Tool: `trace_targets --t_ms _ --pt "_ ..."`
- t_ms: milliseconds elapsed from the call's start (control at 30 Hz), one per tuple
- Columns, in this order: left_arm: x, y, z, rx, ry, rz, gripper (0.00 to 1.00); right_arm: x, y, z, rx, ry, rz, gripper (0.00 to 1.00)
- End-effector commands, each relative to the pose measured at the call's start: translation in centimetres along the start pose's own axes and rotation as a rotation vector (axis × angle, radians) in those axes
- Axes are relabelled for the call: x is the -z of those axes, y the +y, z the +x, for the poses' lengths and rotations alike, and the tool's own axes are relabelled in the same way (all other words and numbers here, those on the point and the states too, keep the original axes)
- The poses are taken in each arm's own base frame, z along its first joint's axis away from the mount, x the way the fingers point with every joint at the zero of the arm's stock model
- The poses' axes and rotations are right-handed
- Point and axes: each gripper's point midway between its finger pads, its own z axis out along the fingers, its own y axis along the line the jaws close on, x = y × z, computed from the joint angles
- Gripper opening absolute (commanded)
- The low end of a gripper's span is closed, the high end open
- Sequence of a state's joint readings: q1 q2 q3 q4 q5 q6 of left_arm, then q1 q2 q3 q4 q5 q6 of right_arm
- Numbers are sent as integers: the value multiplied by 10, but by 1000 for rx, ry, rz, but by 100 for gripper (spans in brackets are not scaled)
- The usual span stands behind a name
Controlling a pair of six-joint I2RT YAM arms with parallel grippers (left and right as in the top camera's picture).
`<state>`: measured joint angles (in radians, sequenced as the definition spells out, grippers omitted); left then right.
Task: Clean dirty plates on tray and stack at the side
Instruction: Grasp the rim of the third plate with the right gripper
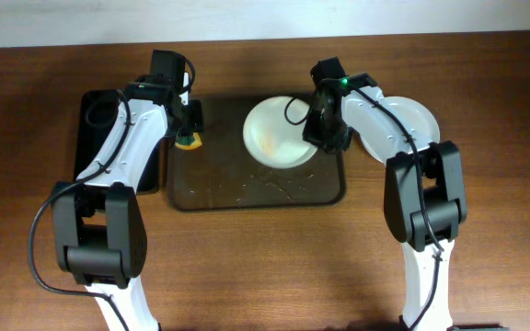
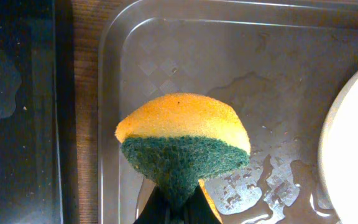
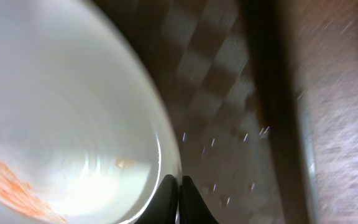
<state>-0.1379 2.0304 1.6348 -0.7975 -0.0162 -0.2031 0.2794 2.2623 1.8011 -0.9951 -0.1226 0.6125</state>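
One smeared plate (image 1: 277, 134) is pinched at its rim by the right fingers (image 3: 165, 202), over the tray (image 1: 247, 191). The left fingers (image 2: 156, 211) squeeze a sponge (image 2: 182, 140), well apart from it. I'd press the green side flat on the orange smear (image 3: 11, 180), keeping the rim grip firm.

The sponge (image 2: 182, 124) is showing porous yellow foam over rough green scouring fibre. The dark plastic tray (image 2: 185, 43) is glistening wet, the plate (image 3: 61, 112) gleaming smooth, the worktop (image 1: 265, 276) showing matt wood grain.
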Motion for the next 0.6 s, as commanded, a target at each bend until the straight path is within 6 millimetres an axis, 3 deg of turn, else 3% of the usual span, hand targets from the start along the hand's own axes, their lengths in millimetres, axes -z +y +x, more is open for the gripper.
trace_targets --t_ms 0,67,100,167,200,233,367,400,467,500,533,567 --pt "18 1 -13 13 -50 -1 0 -9 19 27 130 82 -17 11" --pt "18 5 -13 13 -55 -24 0 5 29 19 243 49 -34 46" --pt "18 5 -13 14 -55 -24 0 24 41 -4 389 -31 -73 59" --pt "18 5 -14 14 -55 -24 0 44 58 -43 568 -194 -118 61" --pt "18 5 -14 14 -55 -24 0 49 57 -68 597 -291 -89 61" --pt "18 5 -14 14 -55 -24 0 43 57 -75 667 -315 -74 61" --pt "18 5 -14 14 -58 -23 0 12 46 -58 788 -204 -50 63" --pt "18 5 -14 14 -57 -24 1 7 46 -52 793 -173 -69 62" --pt "18 5 -13 13 -55 -24 0 -8 40 -43 770 -114 -66 46" --pt "18 5 -13 14 -55 -24 0 -14 35 -39 721 -84 -61 34" --pt "18 5 -13 13 -55 -24 0 -17 33 -35 687 -65 -57 13" --pt "18 5 -14 14 -56 -24 0 -17 32 -31 612 -47 -55 4"
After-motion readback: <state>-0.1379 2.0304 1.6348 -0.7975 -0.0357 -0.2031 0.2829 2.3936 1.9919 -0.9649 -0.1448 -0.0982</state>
